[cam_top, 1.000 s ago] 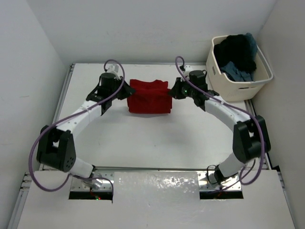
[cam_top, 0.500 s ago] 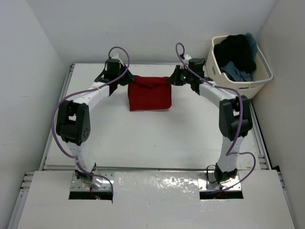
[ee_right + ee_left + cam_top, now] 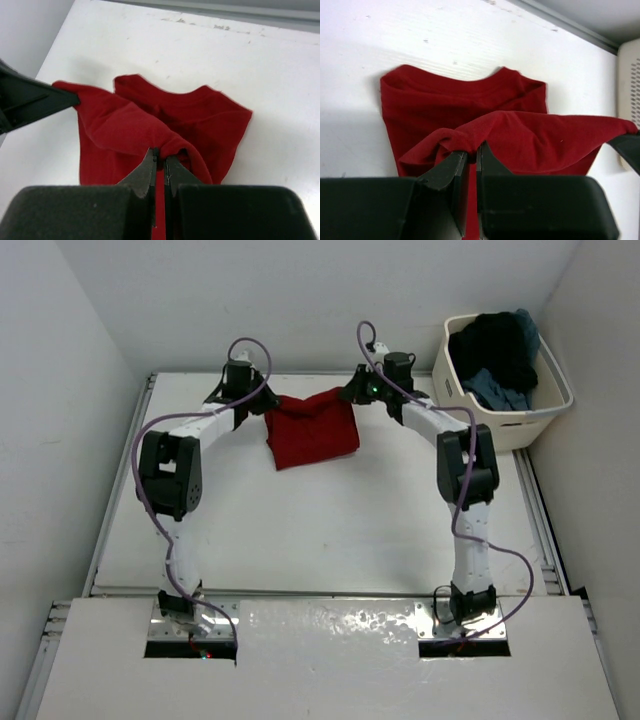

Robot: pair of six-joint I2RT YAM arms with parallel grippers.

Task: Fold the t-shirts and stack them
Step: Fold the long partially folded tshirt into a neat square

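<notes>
The red t-shirt [image 3: 312, 430] lies partly folded near the table's far edge, its collar [image 3: 485, 86] toward the back. My left gripper [image 3: 262, 405] is shut on the shirt's left corner [image 3: 465, 145]. My right gripper [image 3: 350, 395] is shut on the right corner [image 3: 161, 150]. The edge between them is lifted and stretched above the rest of the shirt [image 3: 150, 125]. More t-shirts, a black one [image 3: 492, 345] and a blue-grey one [image 3: 497, 388], are piled in the cream tub.
A cream plastic tub [image 3: 505, 420] stands at the back right corner, just right of the right arm. The back wall rises close behind both grippers. White tabletop [image 3: 320, 530] stretches in front of the shirt.
Both grippers have carried the shirt's near edge up and toward the back wall, over the rest of the shirt. Both arms are now stretched far forward.
</notes>
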